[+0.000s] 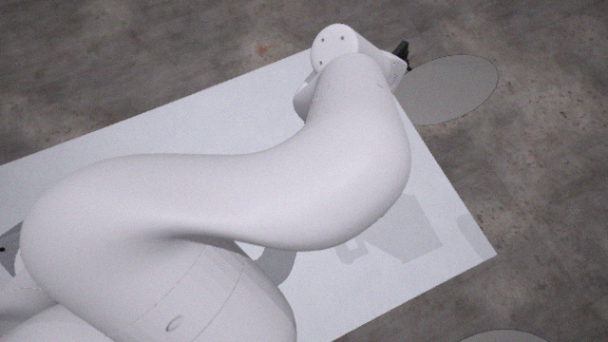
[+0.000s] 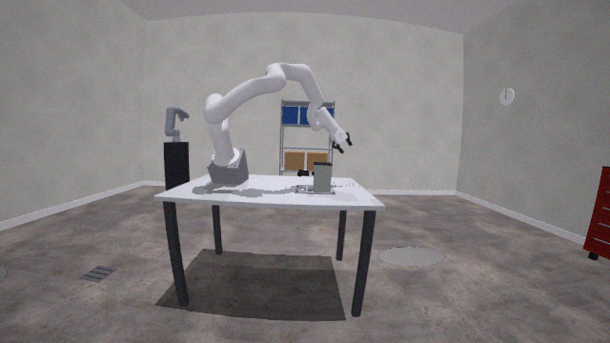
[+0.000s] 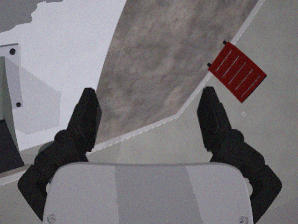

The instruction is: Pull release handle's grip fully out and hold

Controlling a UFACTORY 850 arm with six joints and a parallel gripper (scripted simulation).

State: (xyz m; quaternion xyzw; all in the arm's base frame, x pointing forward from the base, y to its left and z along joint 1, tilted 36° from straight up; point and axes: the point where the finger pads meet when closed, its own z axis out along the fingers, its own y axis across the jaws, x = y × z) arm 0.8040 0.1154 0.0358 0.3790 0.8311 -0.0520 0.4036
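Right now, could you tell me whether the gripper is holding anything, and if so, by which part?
Nothing is held. The gripper is wide open in the air, with only floor, wall and table edge showing between its fingers, well above the release handle's housing.

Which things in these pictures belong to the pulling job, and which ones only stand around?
For the job:
- gripper, open, high above the table
- release handle's housing on the table

Standing around:
- shelf rack with boxes
- red cabinet
- small grey arm on a black pedestal
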